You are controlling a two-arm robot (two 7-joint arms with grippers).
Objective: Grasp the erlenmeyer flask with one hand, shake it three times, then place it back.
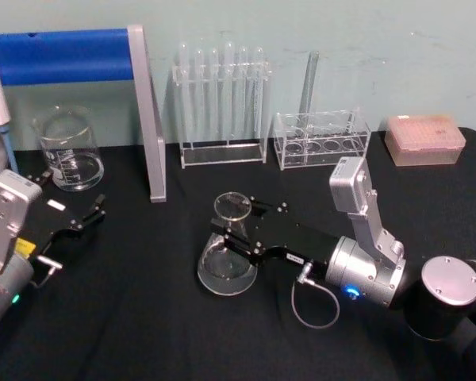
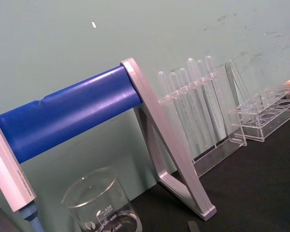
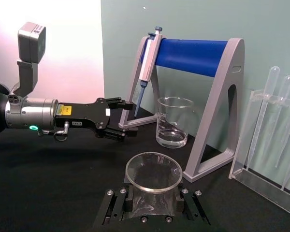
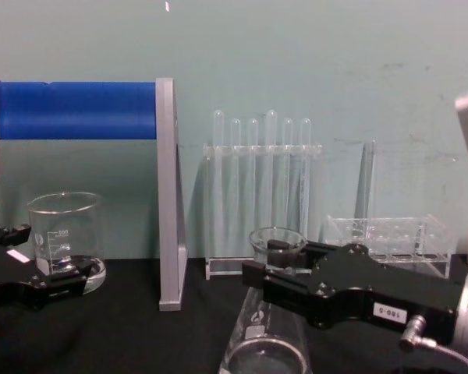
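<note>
Head view, right gripper (image 1: pixel 236 230) clamped on flask (image 1: pixel 222 275) neck, mid-table, left gripper (image 1: pixel 73 198) fingers spread, holding nothing, near beaker (image 1: pixel 70 149), far left.

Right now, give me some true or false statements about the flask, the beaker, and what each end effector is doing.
1. The right end effector is closed on the neck of the erlenmeyer flask. True.
2. The left end effector holds the beaker. False: it is open and empty, beside the beaker and apart from it.
3. A pipette hangs on the blue-barred stand. True.
4. The tall test tube rack by the wall is empty. False: several test tubes stand upright in it.
</note>
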